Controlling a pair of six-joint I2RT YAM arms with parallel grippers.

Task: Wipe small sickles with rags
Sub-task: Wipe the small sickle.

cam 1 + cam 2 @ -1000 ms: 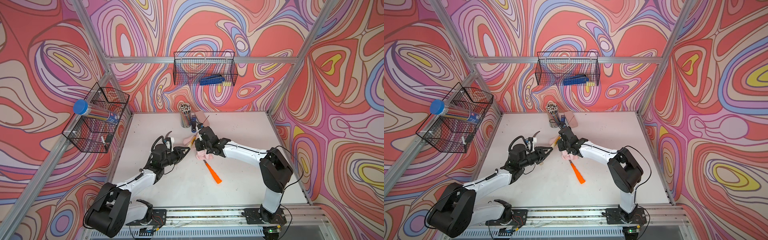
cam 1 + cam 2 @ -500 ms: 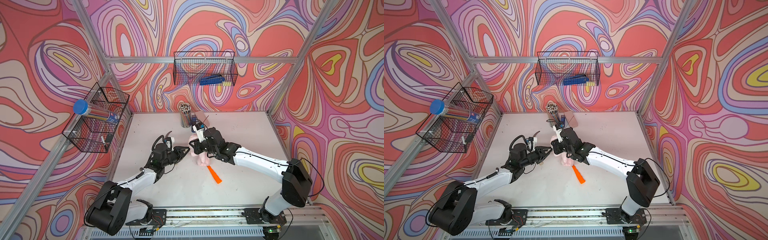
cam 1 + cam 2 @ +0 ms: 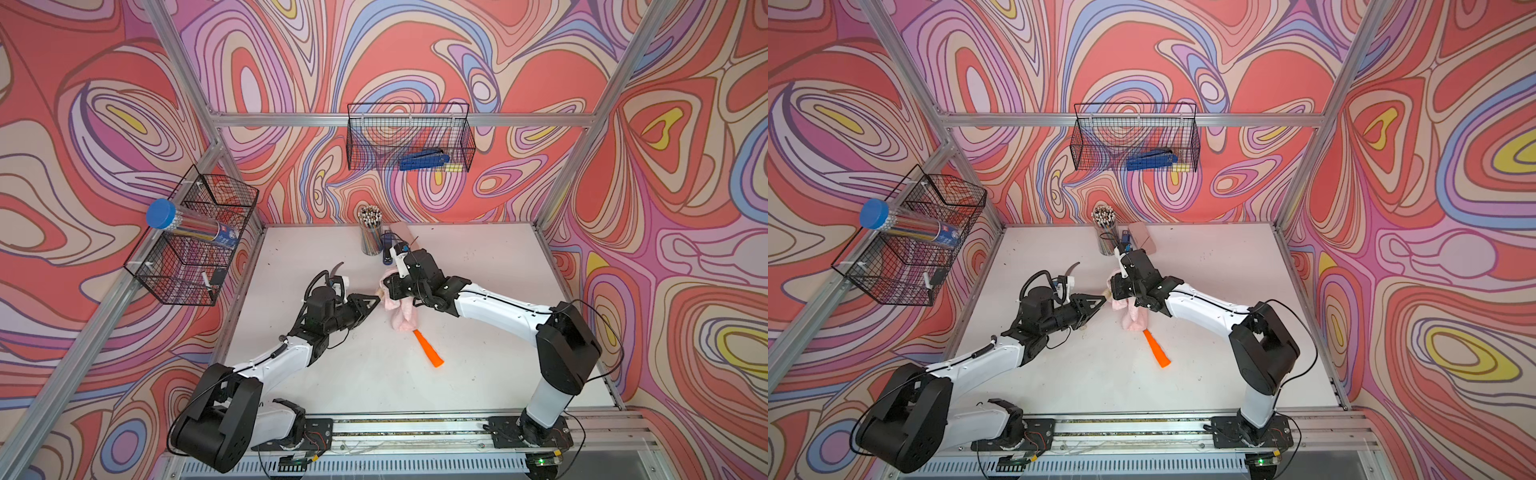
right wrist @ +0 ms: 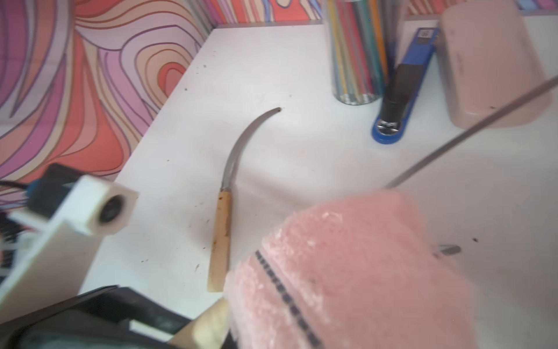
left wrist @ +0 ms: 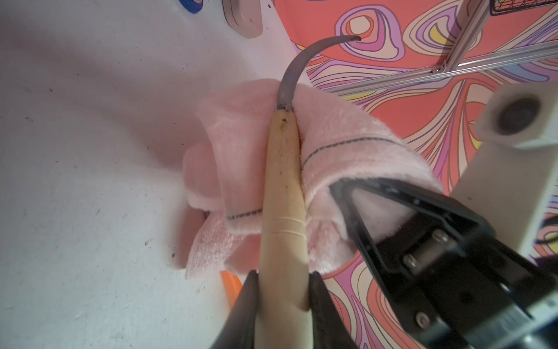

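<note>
**Rag meets sickle at mid-bench**

Around the middle of the white bench (image 3: 490,291) the two arms meet tip to tip. The left gripper (image 3: 376,298) is clamped on the butt end of a wooden-handled sickle (image 5: 283,181). Its fingers (image 5: 247,302) press on either side of the pale handle. The dark curved blade (image 5: 299,66) juts beyond the cloth towards the far edge.

The right gripper (image 3: 390,291) is closed on the rag (image 3: 401,316), a fuzzy pale-pink cloth with a dark stitched line. In the left wrist view the rag (image 5: 332,145) is folded round the upper handle, where the blade joins it. One black finger (image 5: 356,211) is dug into the bunched fabric. The loose end hangs towards the front edge.

That loose end covers the blade end of the orange-handled sickle (image 3: 428,351), which lies flat on the bench. Only its bright handle shows in both top views (image 3: 1156,351).

A second wooden-handled sickle (image 4: 222,232) lies flat towards the left edge, apart from the rag. In the top views the left wrist hides all but its blade tip (image 3: 338,266).

By the far edge stand a cup of pencils (image 3: 370,232), a blue stapler (image 4: 401,90) and a smooth pink case (image 4: 489,60).
</note>
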